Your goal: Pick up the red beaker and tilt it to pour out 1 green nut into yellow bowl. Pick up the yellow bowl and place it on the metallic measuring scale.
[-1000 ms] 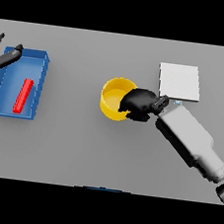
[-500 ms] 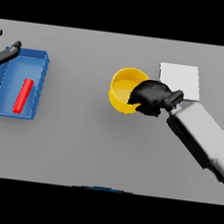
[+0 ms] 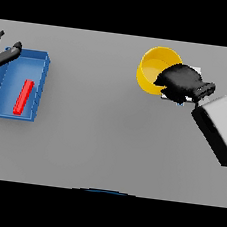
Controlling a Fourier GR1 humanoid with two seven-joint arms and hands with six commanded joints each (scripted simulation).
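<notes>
The right robot hand [image 3: 181,82] sits at about 2 o'clock in the view, its dark fingers curled over the near rim of the yellow bowl [image 3: 153,70] and pinching it. The bowl tilts, its opening turned toward the viewer, and its far rim reaches close to the counter's far edge at 1 o'clock. The hand and bowl cover nearly all of the scale [image 3: 164,95]; only pale slivers of it show just beyond and just under the hand, so I cannot tell whether the bowl touches it. The white and grey forearm runs from the hand toward 4 o'clock and leaves the view at the right edge.

The left robot hand [image 3: 4,54] shows at 9 o'clock, at the view's left edge, its fingers loosely spread and holding nothing, over the far left corner of the blue tray [image 3: 41,84]. In the tray lies a red bar [image 3: 23,96], lengthwise, apart from the walls. The tray's left side runs close to the view's left edge.

Between tray and bowl the grey counter [image 3: 98,134] lies bare across the middle and down to 6 o'clock, giving wide room. The right strip at 3 o'clock is narrow, taken by the forearm.
</notes>
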